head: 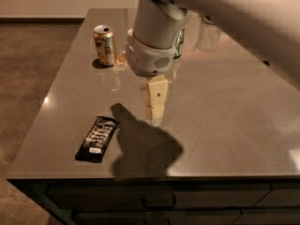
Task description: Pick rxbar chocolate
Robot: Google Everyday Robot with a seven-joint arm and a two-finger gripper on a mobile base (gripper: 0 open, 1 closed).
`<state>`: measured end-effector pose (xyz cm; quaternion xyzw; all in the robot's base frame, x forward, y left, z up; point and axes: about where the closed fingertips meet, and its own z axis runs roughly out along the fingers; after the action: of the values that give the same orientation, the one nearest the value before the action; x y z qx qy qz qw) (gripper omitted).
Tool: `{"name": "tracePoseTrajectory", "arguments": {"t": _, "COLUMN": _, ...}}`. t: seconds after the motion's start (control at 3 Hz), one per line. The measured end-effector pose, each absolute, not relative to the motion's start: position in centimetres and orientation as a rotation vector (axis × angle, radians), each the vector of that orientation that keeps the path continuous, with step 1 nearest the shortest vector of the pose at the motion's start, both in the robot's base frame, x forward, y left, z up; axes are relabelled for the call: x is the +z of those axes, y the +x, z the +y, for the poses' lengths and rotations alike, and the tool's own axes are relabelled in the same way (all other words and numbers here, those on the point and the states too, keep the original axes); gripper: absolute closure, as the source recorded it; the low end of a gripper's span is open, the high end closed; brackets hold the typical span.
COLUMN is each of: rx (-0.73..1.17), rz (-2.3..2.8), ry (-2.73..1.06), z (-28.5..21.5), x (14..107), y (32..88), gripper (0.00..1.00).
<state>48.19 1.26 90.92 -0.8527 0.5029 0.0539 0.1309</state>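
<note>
We see a big gray table (234, 125) with a smooth, shiny top. The rxbar chocolate (97, 138) lies flat on it near the front edge, at about 8 o'clock from the middle of the table. It is black with rows of white print. It is turned a bit, so its far end leans to the right. Our arm (220, 8) comes in from the top right, and its thick gray wrist (152, 41) hangs over the middle of the table. Below the wrist, the gripper (155, 116) points down toward the table top. The bar sits at about 8 o'clock from the gripper, near it but apart. We see the claw from the side, so we cannot tell if it is wide or narrow. A dark shadow (147, 149) of the arm lies on the table at 6 o'clock from the gripper, just beside the bar's right side. A gold can (105, 45) stands upright at 11 o'clock from the gripper, well apart from the bar. A green can (178, 42) stands behind the wrist at about 12 o'clock, mostly hidden. A clear cup (208, 34) stands at 1 o'clock.
</note>
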Motion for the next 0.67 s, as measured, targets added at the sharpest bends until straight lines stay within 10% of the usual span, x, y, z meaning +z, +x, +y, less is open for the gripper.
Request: {"name": "tracePoseTrajectory", "arguments": {"t": 0.67, "rx": 0.189, "rz": 1.301, "ry": -2.639, "z": 3.9, "x": 88.3, "y": 47.5, "gripper": 0.00}}
